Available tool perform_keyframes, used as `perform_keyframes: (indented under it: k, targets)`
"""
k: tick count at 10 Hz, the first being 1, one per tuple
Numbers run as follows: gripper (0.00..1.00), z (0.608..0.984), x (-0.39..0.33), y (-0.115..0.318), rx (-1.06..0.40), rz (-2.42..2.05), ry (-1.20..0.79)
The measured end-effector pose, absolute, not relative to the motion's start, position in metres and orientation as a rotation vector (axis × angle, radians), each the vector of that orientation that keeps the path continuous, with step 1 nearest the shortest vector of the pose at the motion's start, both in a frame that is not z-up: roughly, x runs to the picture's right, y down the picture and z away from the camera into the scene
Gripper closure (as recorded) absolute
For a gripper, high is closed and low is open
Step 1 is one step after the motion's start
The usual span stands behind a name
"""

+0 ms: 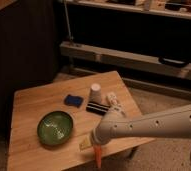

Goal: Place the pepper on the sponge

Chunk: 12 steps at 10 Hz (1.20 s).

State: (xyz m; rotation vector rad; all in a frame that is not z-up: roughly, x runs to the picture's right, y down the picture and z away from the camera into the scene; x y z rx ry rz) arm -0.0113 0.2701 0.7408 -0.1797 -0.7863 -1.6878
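While the bowl [55, 128] sits left on the bench [34, 102] with the sponge [73, 100] at its one o'clock, the hand [96, 144] hangs at the near edge, pinching the pepper [98, 156] tip-down. The sponge lies at eleven o'clock from the hand. The tapered pepper could roll off so small a sponge.

One each: pepper [98, 156], sponge [73, 101], bowl [55, 128], cup [95, 93], hand [96, 143].
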Motion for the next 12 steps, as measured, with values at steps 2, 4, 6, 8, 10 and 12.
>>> perform_keyframes:
  k: [2, 4, 6, 8, 10, 12]
  targets:
    - [0.20, 0.745, -0.015, 0.271, -0.201, -1.702, -0.775]
    - [0.20, 0.748, -0.015, 0.273, -0.219, -1.707, -0.767]
    - [0.20, 0.751, -0.014, 0.276, -0.233, -1.710, -0.765]
    - [0.20, 0.753, -0.013, 0.279, -0.243, -1.711, -0.763]
    - [0.20, 0.756, -0.013, 0.281, -0.253, -1.709, -0.764]
    - [0.20, 0.757, -0.013, 0.283, -0.262, -1.709, -0.764]
